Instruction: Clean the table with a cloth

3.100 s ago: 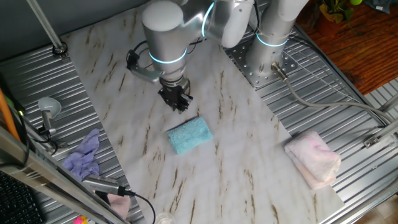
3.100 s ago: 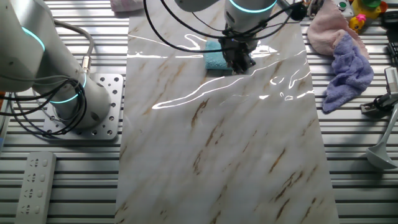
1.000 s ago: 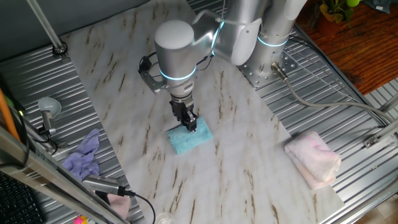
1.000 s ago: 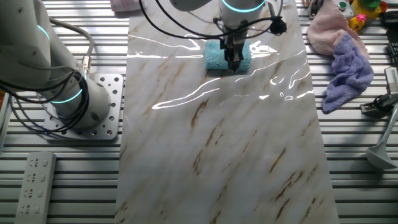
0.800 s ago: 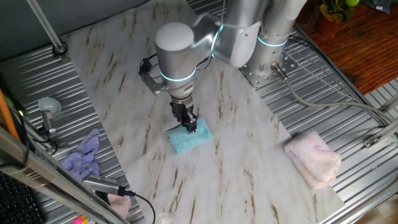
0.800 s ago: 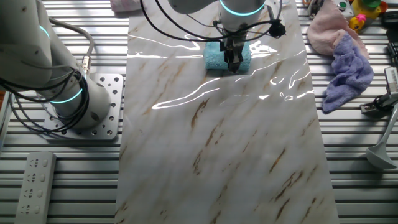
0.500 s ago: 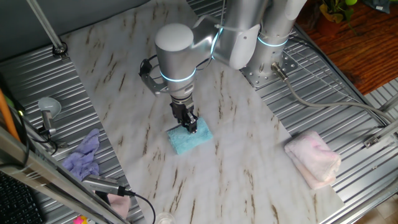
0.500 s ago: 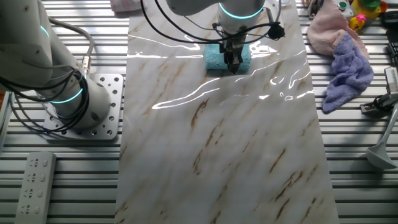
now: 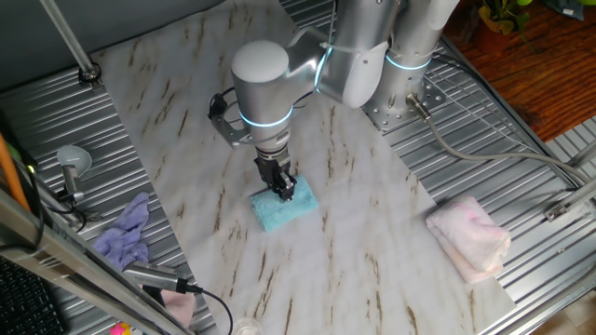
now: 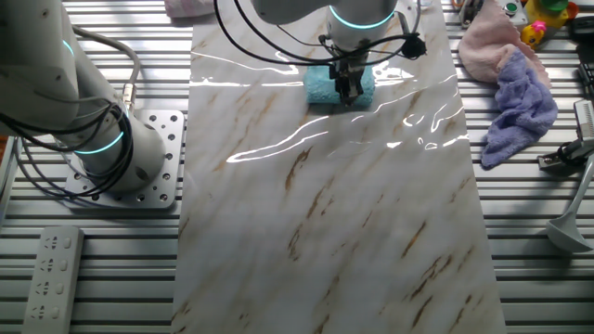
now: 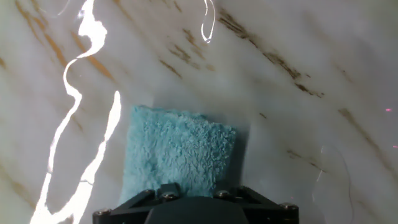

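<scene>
1. The cloth (image 9: 282, 208) is a small turquoise terry rectangle lying flat on the surface (image 9: 186, 112), a long white marble-patterned slab with brown streaks.
2. In one fixed view the cloth sits near the middle of the slab's width; in the other fixed view the cloth (image 10: 322, 85) lies toward the far end of the surface (image 10: 334, 232).
3. The arm reaches down from above, and the gripper (image 9: 285, 189) points straight down with its dark fingers partly open, their tips over the middle of the cloth.
4. In the other fixed view the gripper (image 10: 349, 91) stands over the cloth's right half, fingers partly open.
5. I cannot tell whether the fingers pinch any fabric or only press on it.
6. In the hand view the cloth (image 11: 177, 152) fills the lower middle, its fuzzy pile clear, and its near edge runs under the dark gripper body at the bottom of the picture; the fingertips themselves show there.
7. Bright reflections streak the surface (image 11: 298, 56) on the left of the hand view.
8. A pale pink towel (image 9: 468, 237) lies folded at the slab's right edge, well apart from the cloth.
9. A purple rag (image 9: 124, 237) lies on the ribbed metal (image 9: 65, 121) to the left, off the slab.
</scene>
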Tool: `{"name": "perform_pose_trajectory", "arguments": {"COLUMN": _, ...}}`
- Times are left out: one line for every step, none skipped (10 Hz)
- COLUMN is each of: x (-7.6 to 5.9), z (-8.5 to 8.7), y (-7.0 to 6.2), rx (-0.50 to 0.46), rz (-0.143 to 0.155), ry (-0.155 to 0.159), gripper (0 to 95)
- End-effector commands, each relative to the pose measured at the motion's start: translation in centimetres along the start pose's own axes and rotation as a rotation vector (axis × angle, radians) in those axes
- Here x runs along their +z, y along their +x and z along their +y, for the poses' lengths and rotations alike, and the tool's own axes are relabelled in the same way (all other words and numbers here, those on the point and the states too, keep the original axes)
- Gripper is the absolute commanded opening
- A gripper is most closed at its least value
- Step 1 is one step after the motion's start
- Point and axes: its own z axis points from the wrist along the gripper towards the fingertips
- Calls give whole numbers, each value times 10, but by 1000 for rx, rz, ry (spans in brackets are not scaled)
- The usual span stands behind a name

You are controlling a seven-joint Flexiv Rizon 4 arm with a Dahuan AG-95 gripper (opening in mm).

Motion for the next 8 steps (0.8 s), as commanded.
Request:
{"name": "perform_pose_trajectory", "arguments": {"x": 0, "z": 1, "y": 0, "rx": -13, "rz": -6, "ry": -10, "gripper": 0}}
{"name": "perform_pose_trajectory", "arguments": {"x": 1, "z": 0, "y": 0, "rx": -27, "rz": -7, "ry": -9, "gripper": 0}}
{"name": "perform_pose_trajectory", "arguments": {"x": 1, "z": 0, "y": 0, "rx": -38, "rz": -9, "ry": -8, "gripper": 0}}
{"name": "perform_pose_trajectory", "arguments": {"x": 1, "z": -1, "y": 0, "rx": -53, "rz": -9, "ry": -4, "gripper": 0}}
{"name": "perform_pose_trajectory", "arguments": {"x": 1, "z": -3, "y": -1, "rx": -69, "rz": -8, "ry": -1, "gripper": 0}}
{"name": "perform_pose_trajectory", "arguments": {"x": -1, "z": -6, "y": -2, "rx": -99, "rz": -5, "ry": 8, "gripper": 0}}
{"name": "perform_pose_trajectory", "arguments": {"x": -3, "z": -10, "y": -3, "rx": -121, "rz": -3, "ry": 11, "gripper": 0}}
{"name": "perform_pose_trajectory", "arguments": {"x": -5, "z": -14, "y": -3, "rx": -135, "rz": -2, "ry": 13, "gripper": 0}}
